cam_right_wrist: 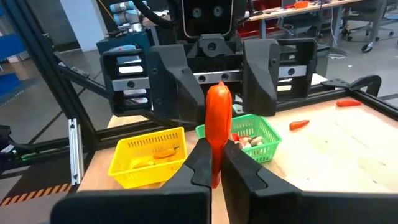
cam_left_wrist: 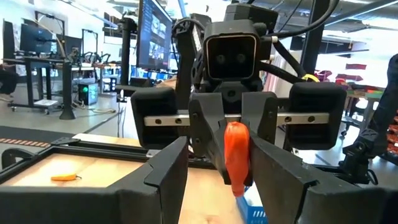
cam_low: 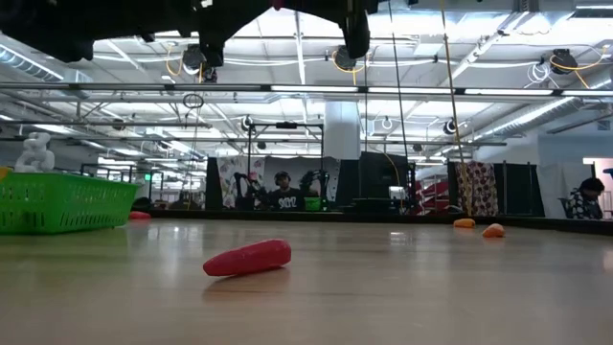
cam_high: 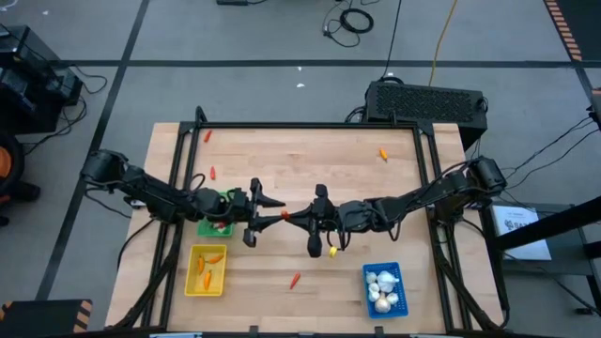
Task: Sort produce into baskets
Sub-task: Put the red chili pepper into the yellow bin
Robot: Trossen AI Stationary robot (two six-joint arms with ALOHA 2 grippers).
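Above mid-table [cam_high: 310, 150], the right claw [cam_right_wrist: 212, 163] pinches an orange-red carrot [cam_right_wrist: 217, 124] roughly level; the left claw [cam_left_wrist: 217, 168] faces it, spread around the carrot's tip (no contact visible), near the green basket [cam_right_wrist: 264, 134].

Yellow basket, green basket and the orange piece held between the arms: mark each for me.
yellow basket [cam_right_wrist: 122, 163]: right wrist view, on its front wall.
green basket [cam_right_wrist: 268, 144]: right wrist view, on its near side wall.
orange piece [cam_right_wrist: 217, 118]: right wrist view, on its upper body, above the right end effector [cam_right_wrist: 215, 163] pinching its lower end.
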